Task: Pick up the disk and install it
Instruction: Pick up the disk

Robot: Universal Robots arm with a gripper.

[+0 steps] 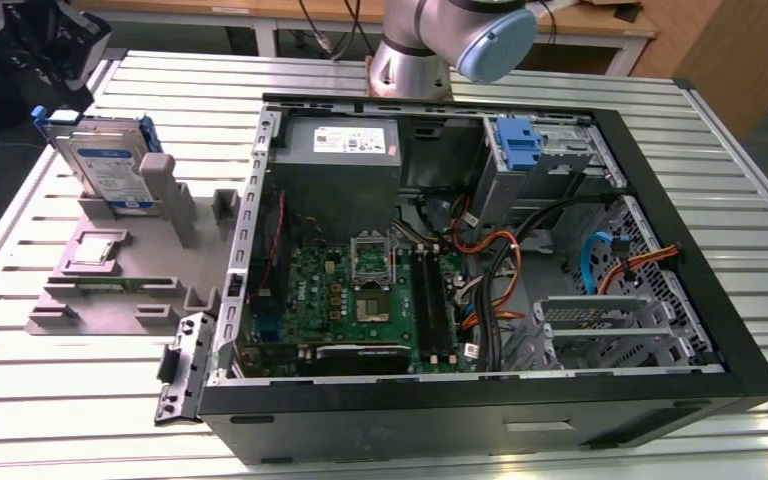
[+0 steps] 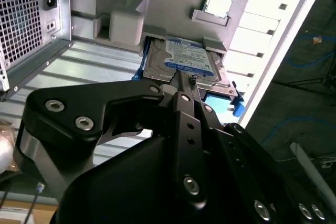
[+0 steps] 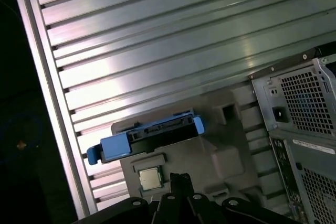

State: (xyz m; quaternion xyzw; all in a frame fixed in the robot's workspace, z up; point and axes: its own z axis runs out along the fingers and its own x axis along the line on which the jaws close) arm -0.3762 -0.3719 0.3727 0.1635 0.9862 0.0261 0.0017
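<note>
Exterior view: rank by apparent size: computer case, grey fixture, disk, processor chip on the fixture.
1. computer case, by far the largest
2. grey fixture
3. disk, standing upright in the fixture
4. processor chip, the smallest

No near ties. The last three sit close together, so distance from the camera shouldn't skew their order.

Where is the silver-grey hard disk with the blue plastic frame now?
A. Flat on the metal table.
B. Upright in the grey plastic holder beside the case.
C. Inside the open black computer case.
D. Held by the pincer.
B: the exterior view shows the silver-grey hard disk in its blue frame standing on edge in the grey plastic holder, outside the open black computer case.
</note>
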